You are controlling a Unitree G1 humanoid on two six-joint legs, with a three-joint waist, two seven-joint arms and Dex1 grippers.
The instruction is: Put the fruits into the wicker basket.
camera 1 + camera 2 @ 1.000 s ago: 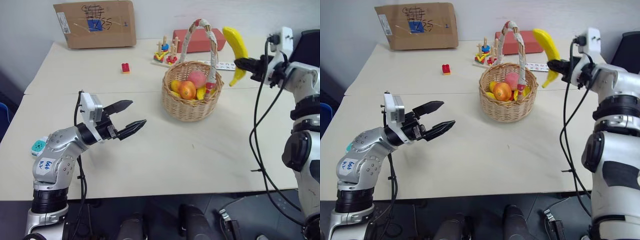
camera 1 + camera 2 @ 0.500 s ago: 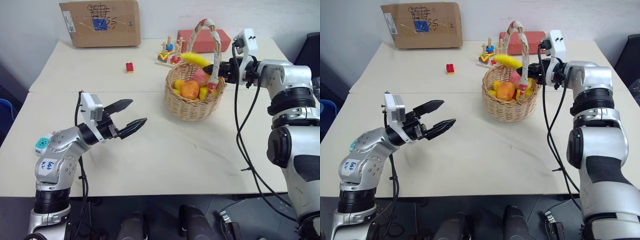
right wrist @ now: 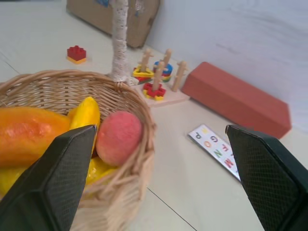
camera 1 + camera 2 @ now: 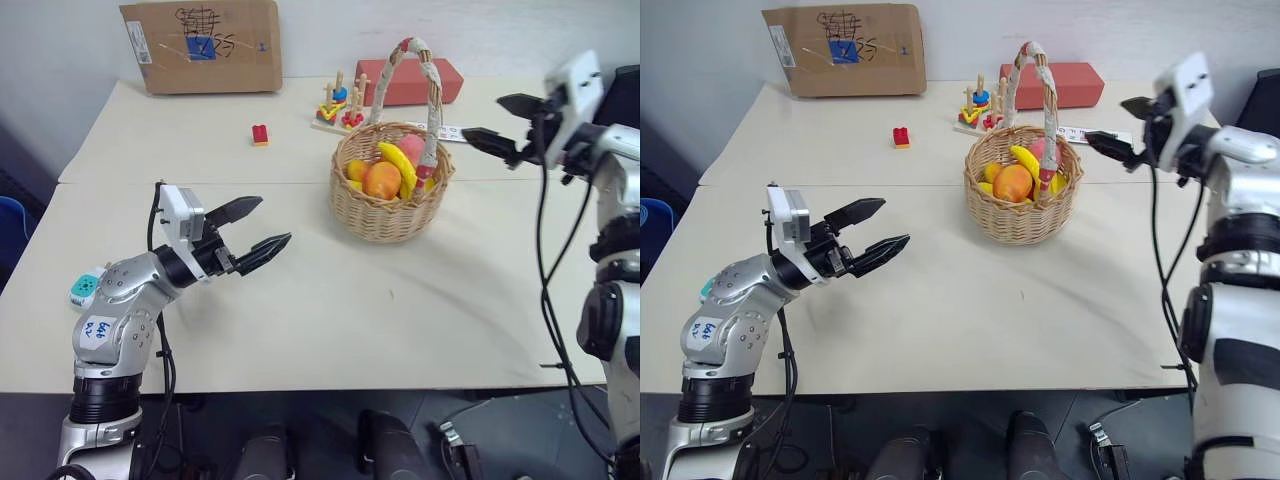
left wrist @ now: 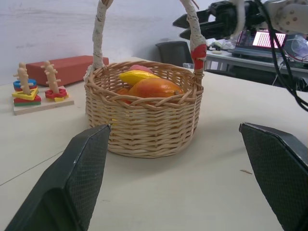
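Fruits — banana (image 4: pixel 396 165), mango (image 4: pixel 381 180), peach (image 4: pixel 412 150) — lie inside the wicker basket (image 4: pixel 390 210) on the surface (image 4: pixel 350 300). Right end effector (image 4: pixel 492 124) hangs beside the handle, spread wide and empty; left end effector (image 4: pixel 252 227) likewise gapes, holding nothing. Filling looks finished; next I'd expect a check for strays.

The room was evenly and softly lit from above, with no hard glare on the pale table (image 4: pixel 330 300). The wicker basket (image 4: pixel 390 205) threw only a faint, diffuse shadow beside its base. In my wrist views my own fingers (image 5: pixel 72 187) loomed large, dark and soft-edged, and the far background behind the basket was hazy.
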